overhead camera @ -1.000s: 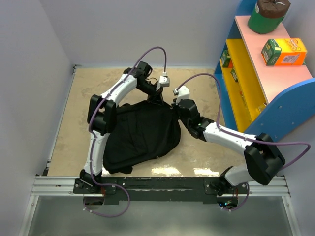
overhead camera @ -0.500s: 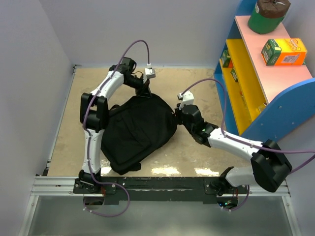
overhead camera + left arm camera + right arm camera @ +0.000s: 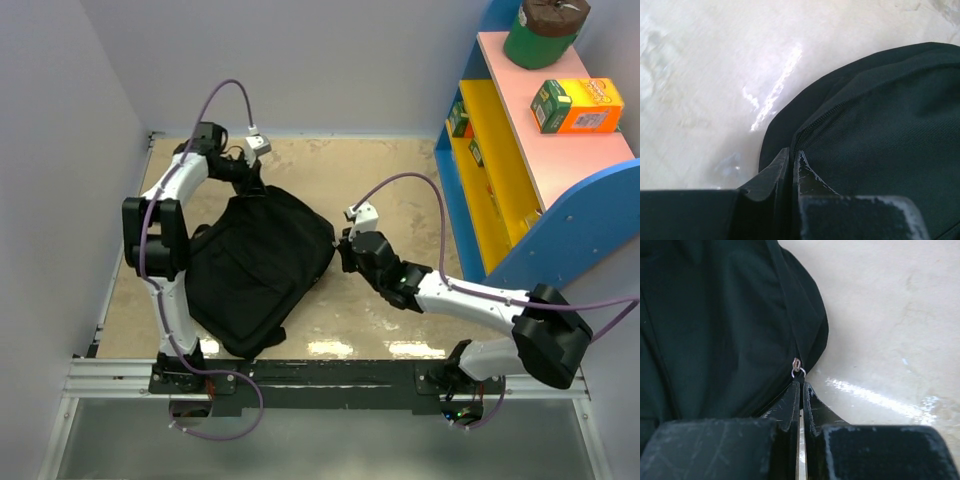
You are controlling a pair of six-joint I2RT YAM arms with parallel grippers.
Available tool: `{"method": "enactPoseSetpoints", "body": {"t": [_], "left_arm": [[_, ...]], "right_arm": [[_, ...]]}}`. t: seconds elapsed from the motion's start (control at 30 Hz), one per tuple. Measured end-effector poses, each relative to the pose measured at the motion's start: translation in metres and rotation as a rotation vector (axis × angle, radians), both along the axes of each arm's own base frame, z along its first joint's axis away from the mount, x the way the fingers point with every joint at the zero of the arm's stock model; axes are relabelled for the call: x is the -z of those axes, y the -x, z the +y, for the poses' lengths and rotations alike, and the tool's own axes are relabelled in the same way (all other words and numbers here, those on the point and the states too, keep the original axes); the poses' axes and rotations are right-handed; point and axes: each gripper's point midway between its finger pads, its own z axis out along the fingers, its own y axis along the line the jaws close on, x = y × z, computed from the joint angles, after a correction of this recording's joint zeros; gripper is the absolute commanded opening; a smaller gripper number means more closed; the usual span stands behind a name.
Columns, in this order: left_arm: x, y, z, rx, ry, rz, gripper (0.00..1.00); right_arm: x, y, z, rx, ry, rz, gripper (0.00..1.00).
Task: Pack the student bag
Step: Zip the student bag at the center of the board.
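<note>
The black student bag [image 3: 258, 270] lies flat on the beige table, closed, tilted toward the left. My left gripper [image 3: 252, 185] is shut on the fabric at the bag's far top edge; in the left wrist view [image 3: 791, 152] the jaws pinch the edge of the bag [image 3: 880, 115] beside a zipper seam. My right gripper [image 3: 340, 250] is at the bag's right corner, shut on the zipper pull tab [image 3: 798, 371], whose small metal ring shows just past the fingertips [image 3: 801, 385] against the bag [image 3: 715, 325].
A blue, yellow and pink shelf unit [image 3: 530, 150] stands at the right with an orange-green box [image 3: 575, 106] and a green round tin [image 3: 543, 30] on top. Grey walls close the left and far sides.
Both arms have moved left, dragging the bag left and turning it. The left gripper went toward the far-left corner; the right gripper followed at the bag's right corner.
</note>
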Motion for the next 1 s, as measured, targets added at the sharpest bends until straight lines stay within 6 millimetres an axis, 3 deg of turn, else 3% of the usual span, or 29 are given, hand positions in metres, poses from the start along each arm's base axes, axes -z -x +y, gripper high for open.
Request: {"method": "enactPoseSetpoints", "body": {"t": [0.13, 0.27, 0.4, 0.57, 0.6, 0.63, 0.67, 0.7, 0.77, 0.8, 0.9, 1.0], "left_arm": [[-0.002, -0.002, 0.023, -0.056, 0.010, 0.022, 0.00], [0.001, 0.005, 0.010, -0.038, 0.009, 0.033, 0.00], [0.004, 0.023, -0.038, 0.055, -0.011, 0.032, 0.01], [-0.005, 0.065, -0.128, 0.240, 0.002, 0.030, 0.07], [-0.009, 0.074, -0.143, 0.276, 0.007, 0.027, 0.11], [-0.016, 0.084, -0.163, 0.321, 0.015, 0.020, 0.15], [-0.024, 0.094, -0.179, 0.362, 0.024, 0.009, 0.24], [-0.031, 0.106, -0.196, 0.404, 0.033, 0.005, 0.52], [-0.048, 0.125, -0.224, 0.477, 0.063, -0.010, 0.80], [-0.056, 0.131, -0.233, 0.496, 0.078, -0.013, 1.00], [-0.080, 0.138, -0.247, 0.517, 0.110, -0.028, 1.00], [-0.090, 0.127, -0.241, 0.476, 0.105, -0.046, 1.00]], "right_arm": [[-0.001, 0.010, 0.012, -0.012, -0.041, 0.009, 0.00], [0.007, 0.021, 0.015, -0.015, -0.045, 0.038, 0.00], [0.013, 0.032, 0.011, -0.024, -0.031, 0.065, 0.00], [0.003, 0.055, -0.007, -0.022, -0.070, 0.093, 0.20], [-0.001, 0.059, -0.011, -0.017, -0.088, 0.097, 0.27], [-0.005, 0.061, -0.013, -0.013, -0.103, 0.097, 0.50], [-0.012, 0.063, -0.016, -0.006, -0.125, 0.093, 0.61], [-0.019, 0.065, -0.019, 0.005, -0.154, 0.091, 0.70], [-0.037, 0.068, -0.026, 0.024, -0.212, 0.068, 0.91], [-0.048, 0.069, -0.030, 0.034, -0.245, 0.049, 0.96], [-0.077, 0.069, -0.041, 0.066, -0.335, -0.007, 0.98], [-0.089, 0.069, -0.050, 0.093, -0.363, -0.038, 0.99]]}}
